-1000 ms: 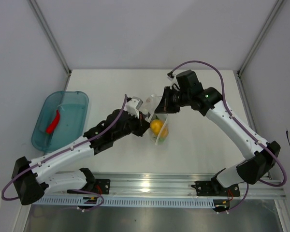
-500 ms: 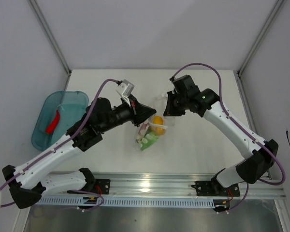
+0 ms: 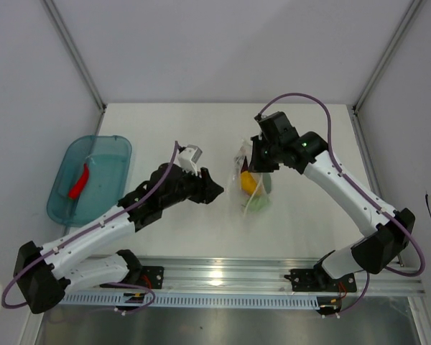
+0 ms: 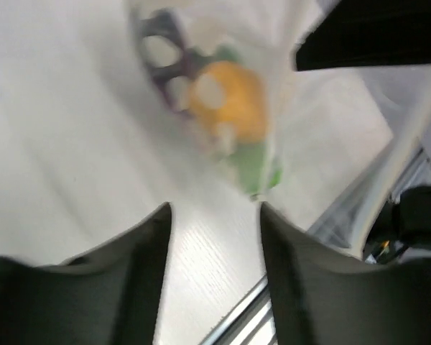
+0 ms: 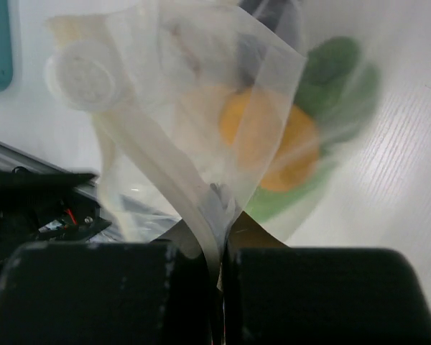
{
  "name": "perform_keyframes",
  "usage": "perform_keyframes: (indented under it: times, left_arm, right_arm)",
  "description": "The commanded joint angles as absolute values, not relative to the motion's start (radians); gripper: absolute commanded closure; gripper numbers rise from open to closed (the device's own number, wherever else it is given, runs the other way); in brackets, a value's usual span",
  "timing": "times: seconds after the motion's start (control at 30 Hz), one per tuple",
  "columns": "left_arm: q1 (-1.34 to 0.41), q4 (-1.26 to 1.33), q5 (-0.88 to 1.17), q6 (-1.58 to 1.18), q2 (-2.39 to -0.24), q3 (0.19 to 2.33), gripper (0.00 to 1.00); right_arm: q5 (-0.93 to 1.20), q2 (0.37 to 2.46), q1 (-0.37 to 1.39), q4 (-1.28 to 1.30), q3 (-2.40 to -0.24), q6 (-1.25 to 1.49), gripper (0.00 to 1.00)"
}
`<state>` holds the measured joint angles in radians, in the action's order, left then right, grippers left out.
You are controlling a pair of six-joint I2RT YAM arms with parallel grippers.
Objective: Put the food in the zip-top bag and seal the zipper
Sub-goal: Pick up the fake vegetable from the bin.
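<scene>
The zip-top bag (image 3: 253, 190) hangs from my right gripper (image 3: 253, 164), which is shut on its upper edge. In the right wrist view the jaws (image 5: 221, 248) pinch the plastic. The pale zipper strip (image 5: 154, 172) runs down into them. Inside the bag I see a yellow pepper (image 5: 271, 136), a green vegetable (image 5: 337, 75) and a purple eggplant (image 4: 161, 50). My left gripper (image 3: 212, 191) stands open to the left of the bag, apart from it, with bare table between its fingers (image 4: 140, 273). A red chili (image 3: 79, 183) lies in the teal tray.
The teal translucent tray (image 3: 100, 154) sits at the table's left edge. A metal rail (image 3: 223, 273) runs along the near edge by the arm bases. White walls with metal posts close in the back and sides.
My left gripper has opened, let go of the bag and drawn back to the left. The bag has swung right and now hangs from my right gripper alone.
</scene>
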<state>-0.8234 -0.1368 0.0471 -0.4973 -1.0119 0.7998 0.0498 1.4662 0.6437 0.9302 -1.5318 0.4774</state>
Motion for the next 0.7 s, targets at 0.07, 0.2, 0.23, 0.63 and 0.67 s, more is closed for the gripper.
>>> perform_keyframes:
  times: [0.07, 0.2, 0.23, 0.63, 0.67]
  left_arm:
    - [-0.75, -0.072, -0.053, -0.512, -0.947, 0.807, 0.21]
    - [-0.716, -0.127, -0.158, -0.48, -0.914, 0.882, 0.01]
    - [-0.689, -0.155, -0.181, -0.486, -0.92, 0.911, 0.01]
    - [-0.208, -0.425, -0.364, -0.693, -0.971, 0.911, 0.01]
    - [-0.174, -0.411, -0.364, -0.692, -0.956, 0.901, 0.0]
  right_arm:
    - [0.044, 1.466, 0.638, 0.917, -1.543, 0.457, 1.0]
    - [0.052, 1.471, 0.638, 0.914, -1.546, 0.453, 1.0]
    - [0.052, 1.473, 0.638, 0.914, -1.546, 0.449, 1.0]
    - [0.086, 1.48, 0.635, 0.893, -1.513, 0.426, 1.0]
    - [0.09, 1.48, 0.635, 0.89, -1.509, 0.425, 1.0]
